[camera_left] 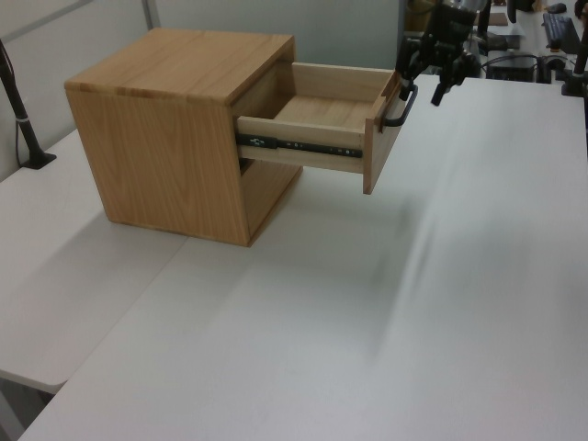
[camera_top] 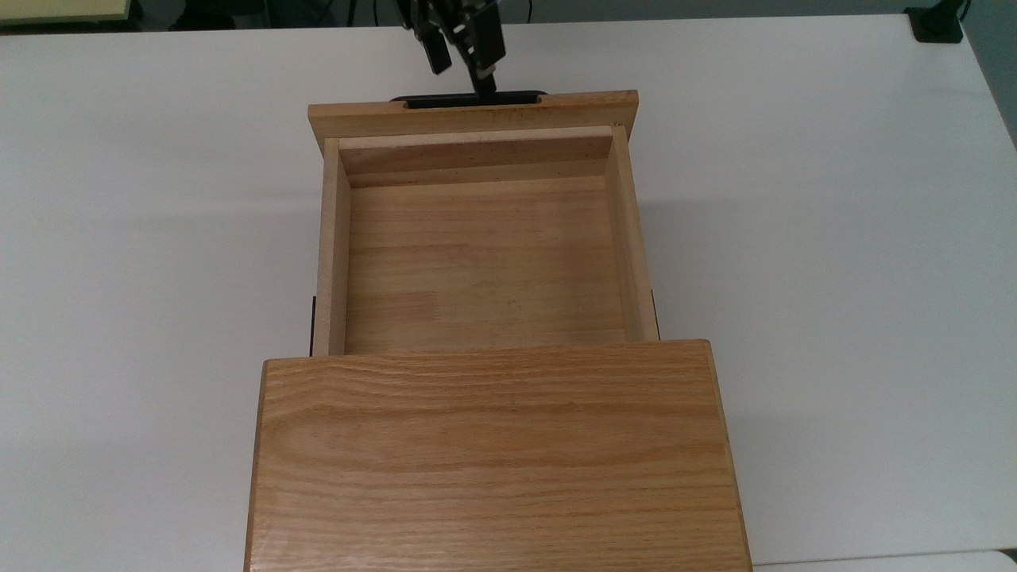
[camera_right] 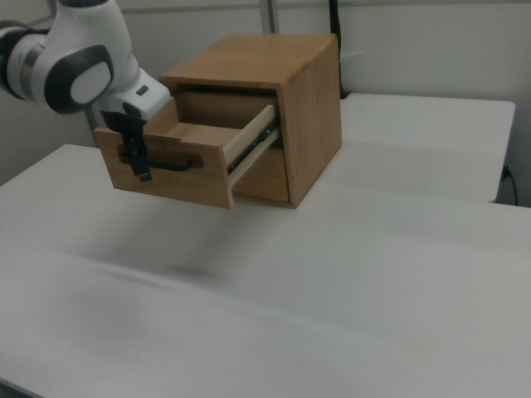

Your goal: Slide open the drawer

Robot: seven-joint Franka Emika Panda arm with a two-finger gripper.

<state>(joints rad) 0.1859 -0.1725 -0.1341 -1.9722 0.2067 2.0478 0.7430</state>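
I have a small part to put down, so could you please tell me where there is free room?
The light wooden drawer lies bare inside. The white table is free on both sides of the oak cabinet. It is crowded only at the black bar handle, where the black gripper hangs.

Drawer (camera_top: 485,262): pale unfinished-looking wood inside, smooth, matt; front panel of warmer oak. Handle (camera_right: 170,164): thin black bar, slight sheen. Side rail (camera_left: 299,146): dark metal. Cabinet (camera_top: 496,453): oak with bold grain, smooth satin finish. Desk (camera_top: 834,238): plain white, smooth, matt with soft reflections. Tool (camera_top: 469,59): black, matt, hard-surfaced. Arm (camera_right: 75,58): glossy white shell with grey joint covers.
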